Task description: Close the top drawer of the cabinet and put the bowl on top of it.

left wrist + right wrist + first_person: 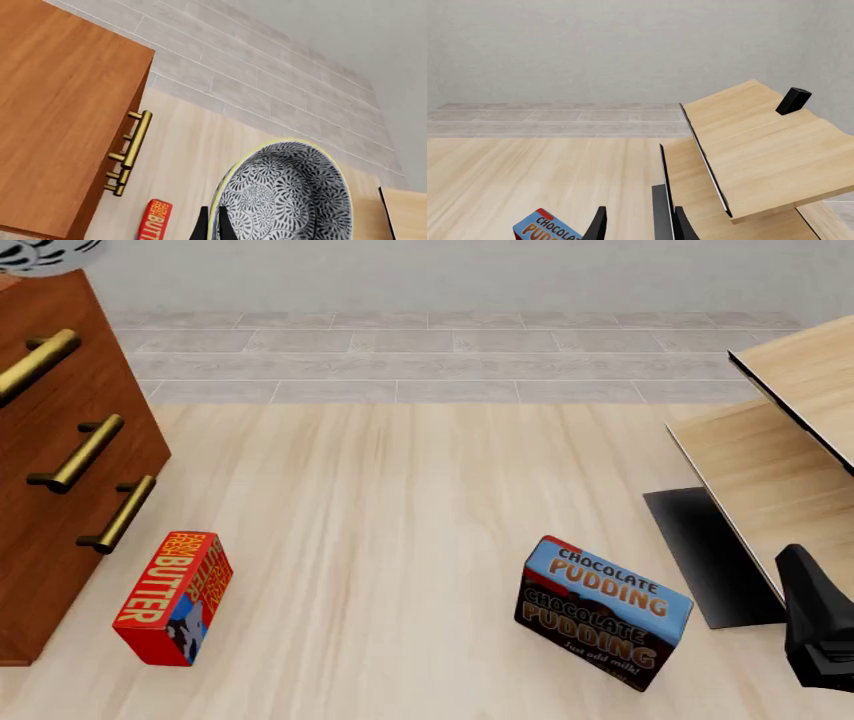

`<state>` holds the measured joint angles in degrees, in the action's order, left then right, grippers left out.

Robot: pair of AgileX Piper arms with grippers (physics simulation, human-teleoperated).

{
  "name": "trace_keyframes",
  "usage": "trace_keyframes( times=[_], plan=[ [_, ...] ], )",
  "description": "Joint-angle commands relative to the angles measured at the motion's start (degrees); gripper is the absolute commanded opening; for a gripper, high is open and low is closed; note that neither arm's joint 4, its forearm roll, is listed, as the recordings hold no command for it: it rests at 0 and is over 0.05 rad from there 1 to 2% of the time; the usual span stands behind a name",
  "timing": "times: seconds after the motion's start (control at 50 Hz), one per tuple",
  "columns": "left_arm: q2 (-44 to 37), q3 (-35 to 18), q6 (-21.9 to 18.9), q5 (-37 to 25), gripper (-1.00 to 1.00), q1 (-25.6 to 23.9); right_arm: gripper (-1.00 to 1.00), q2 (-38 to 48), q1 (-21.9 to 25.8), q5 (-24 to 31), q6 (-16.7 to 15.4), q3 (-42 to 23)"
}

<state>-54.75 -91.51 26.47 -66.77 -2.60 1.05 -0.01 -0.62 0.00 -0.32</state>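
Cabinet (60, 440): reddish-brown wood grain, three brass bar handles, top drawer (27, 335) flush with the rest.
Bowl (287, 195): round, deep, blue-grey floral print, yellowish rim; raised beside the cabinet top.
Left gripper (212, 226): black fingers pinching the bowl rim.
Right gripper (637, 222): parted, nothing held, near the pale wood furniture (754, 150).
Butter box (174, 597): red carton at the cabinet's foot.

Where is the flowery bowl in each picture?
Left wrist view: the bowl fills the lower right, held on its rim by the left hand.
Front view: only a sliver shows at the top left corner.
Right wrist view: not in it.
Shared landmark: the cabinet.
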Motion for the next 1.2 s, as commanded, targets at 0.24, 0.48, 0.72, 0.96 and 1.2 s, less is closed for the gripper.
trace_keyframes(
  times=[0.24,0.48,0.72,0.96,1.2],
  plan=[
    [-1.34,-0.12,1.51,2.72,-1.0,7.55,1.0,-0.3,0.01,0.23,-0.02,0.02],
    [-2.3,2.89,2.94,6.37,-1.0,11.93,1.0,-0.3,0.01,0.23,0.0,0.02],
    [-2.95,4.14,4.3,8.28,-1.0,14.83,1.0,-0.29,0.0,0.23,0.01,0.02],
    [-3.34,4.07,6.53,9.17,-1.0,17.36,1.0,-0.29,-0.01,0.23,0.0,0.02],
    [-4.84,4.05,6.38,10.59,-1.0,20.6,1.0,-0.27,0.0,0.23,-0.01,0.02]
  ],
)
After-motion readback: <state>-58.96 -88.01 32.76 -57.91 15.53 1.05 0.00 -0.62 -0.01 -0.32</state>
